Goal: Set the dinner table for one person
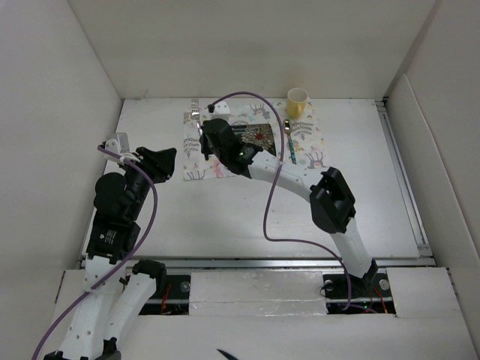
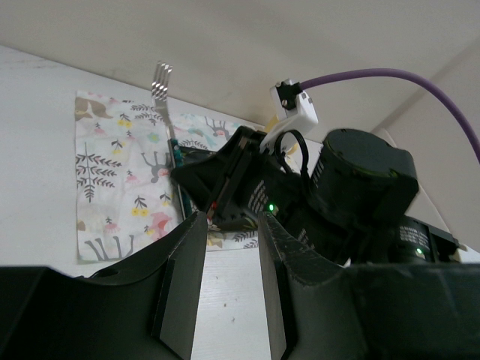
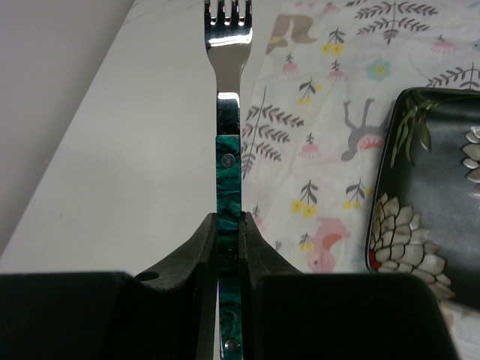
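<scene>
My right gripper is shut on the green handle of a silver fork. The fork points away from me along the left edge of the floral placemat, on the white dinner table. A black patterned plate sits on the placemat to the fork's right. From above, the right gripper and fork are at the back centre. My left gripper is open and empty, just left of the placemat. In the left wrist view its open jaws face the right gripper and fork.
A yellow cup stands at the placemat's back right corner. A second green-handled utensil lies right of the plate. White walls enclose the table on three sides. The right arm's purple cable loops over the table.
</scene>
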Robot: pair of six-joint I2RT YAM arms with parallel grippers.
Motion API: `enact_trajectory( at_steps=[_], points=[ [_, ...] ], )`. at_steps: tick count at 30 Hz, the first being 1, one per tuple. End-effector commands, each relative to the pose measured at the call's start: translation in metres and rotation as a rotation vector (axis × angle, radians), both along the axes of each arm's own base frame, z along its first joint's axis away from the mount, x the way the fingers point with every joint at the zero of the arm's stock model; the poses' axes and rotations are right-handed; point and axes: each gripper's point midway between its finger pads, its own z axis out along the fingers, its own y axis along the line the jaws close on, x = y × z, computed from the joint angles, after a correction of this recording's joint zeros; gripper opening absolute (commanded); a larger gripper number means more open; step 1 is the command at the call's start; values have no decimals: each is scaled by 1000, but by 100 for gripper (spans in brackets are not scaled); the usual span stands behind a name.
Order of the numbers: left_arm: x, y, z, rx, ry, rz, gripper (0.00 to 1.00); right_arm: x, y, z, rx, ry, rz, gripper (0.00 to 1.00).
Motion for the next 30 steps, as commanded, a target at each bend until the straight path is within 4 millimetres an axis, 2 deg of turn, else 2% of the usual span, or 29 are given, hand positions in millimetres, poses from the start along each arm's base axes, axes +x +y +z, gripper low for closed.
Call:
enact_trajectory(
  at_steps=[1, 2, 5, 10, 11, 14, 19, 23, 25, 27, 30],
  points=[
    [-1, 13, 25, -50, -51, 75, 31, 22, -5, -27, 32, 106, -119, 0],
    [0, 13, 25, -51, -49, 75, 31, 32, -4, -25, 58, 105, -141, 0],
    [-3, 13, 28, -58, -57, 75, 31, 38, 3, -29, 101, 137, -177, 0],
    [-5, 13, 27, -62, -61, 70, 31, 46, 8, -56, 126, 186, -243, 0],
    [-5, 14, 28, -61, -63, 73, 31, 46, 8, -56, 126, 186, -243, 0],
    [-7, 9, 27, -58, -60, 57, 31, 52, 2, -70, 123, 205, -279, 0],
    [-9, 7, 28, -58, -66, 47, 31, 58, 10, -93, 119, 233, -259, 0],
    [-9, 6, 28, -54, -64, 41, 32, 72, 6, -111, 99, 251, -252, 0],
    [-9, 6, 27, -51, -63, 39, 32, 71, 12, -115, 92, 253, -218, 0],
    [-9, 6, 27, -52, -63, 39, 32, 77, 9, -124, 72, 262, -217, 0],
    [-9, 5, 27, -47, -62, 34, 32, 83, 5, -125, 56, 248, -219, 0]
  ],
)
